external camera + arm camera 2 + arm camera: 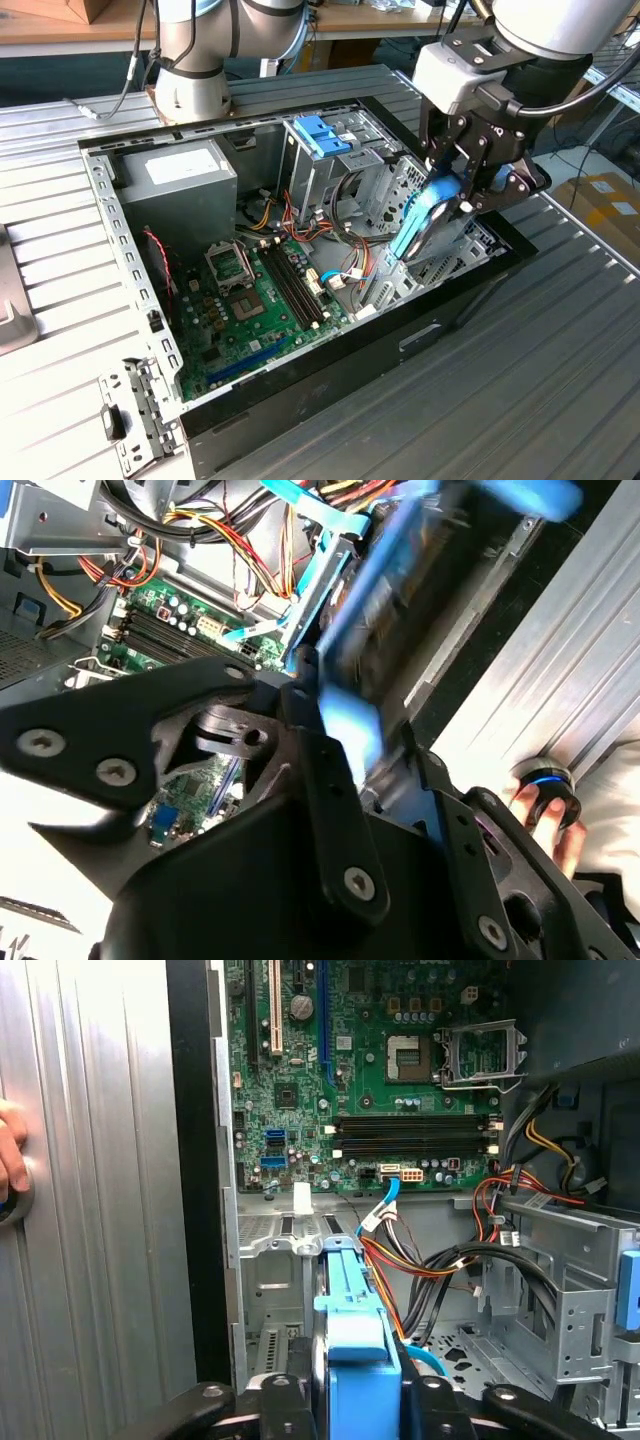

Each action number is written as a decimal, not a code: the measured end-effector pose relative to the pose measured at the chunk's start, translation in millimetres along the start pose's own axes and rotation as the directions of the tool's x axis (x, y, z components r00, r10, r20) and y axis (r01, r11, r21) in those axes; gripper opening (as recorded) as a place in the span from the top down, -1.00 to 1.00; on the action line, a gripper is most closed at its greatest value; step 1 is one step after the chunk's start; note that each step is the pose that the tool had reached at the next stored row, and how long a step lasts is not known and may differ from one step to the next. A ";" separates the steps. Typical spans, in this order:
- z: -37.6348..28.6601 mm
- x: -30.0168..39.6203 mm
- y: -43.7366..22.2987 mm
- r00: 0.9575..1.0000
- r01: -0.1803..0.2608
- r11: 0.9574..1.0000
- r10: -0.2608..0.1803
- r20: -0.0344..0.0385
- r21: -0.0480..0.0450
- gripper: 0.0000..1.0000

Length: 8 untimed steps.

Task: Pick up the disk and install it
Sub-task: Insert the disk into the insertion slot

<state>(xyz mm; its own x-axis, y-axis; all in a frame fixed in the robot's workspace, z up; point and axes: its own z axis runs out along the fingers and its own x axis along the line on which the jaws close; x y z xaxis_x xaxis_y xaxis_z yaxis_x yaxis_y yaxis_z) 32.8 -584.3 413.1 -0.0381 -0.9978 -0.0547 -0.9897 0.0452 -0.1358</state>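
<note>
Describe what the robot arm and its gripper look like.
The arm has rounded light grey housings with dark joint sections; a black cable loops beside it. A pale grey boxy block sits above the black gripper, whose linked fingers show silver screw heads.

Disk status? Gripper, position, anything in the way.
Gripper shut on disk. Disk tilted over open case, not seated. Cables bunched in the case near it.

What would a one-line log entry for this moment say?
gripper: shut on the disk | disk pose: tilted | place: above the computer case, exterior view's right end | installed: not yet
</note>
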 end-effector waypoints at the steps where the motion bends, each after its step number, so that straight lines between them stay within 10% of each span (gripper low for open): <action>1: 0.1 0.0 0.0 1.000 0.000 1.000 0.000 0.000 0.000 0.24; 8: -0.4 0.0 0.0 1.000 0.000 1.000 0.000 0.000 0.000 0.11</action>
<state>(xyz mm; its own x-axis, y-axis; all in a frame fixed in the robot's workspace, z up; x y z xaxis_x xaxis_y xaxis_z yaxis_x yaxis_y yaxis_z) 32.8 -584.3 413.5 -0.0381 -0.9978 -0.0550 -0.9897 0.0453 -0.1358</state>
